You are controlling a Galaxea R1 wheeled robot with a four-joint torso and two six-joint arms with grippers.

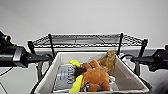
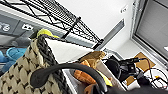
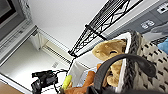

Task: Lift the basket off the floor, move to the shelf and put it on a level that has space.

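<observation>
Basket [image 1: 130,82], plush toys [image 1: 96,75] inside: you carry it raised, facing shelf [image 1: 87,40], just below its bare top level [image 1: 75,38]. Claws' grip: on the basket's handles. Next: lift higher, advance, set down.

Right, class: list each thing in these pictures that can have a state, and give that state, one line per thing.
basket: raised off the floor in front of the shelf, upright, open on top, holding toys.
top level: bare wire grid, nothing on it.
brown plush toy: lying inside the basket, on a flat grey packet.
tan plush toy: leaning at the basket's far corner.
loop handle: standing out from the basket's side.
</observation>
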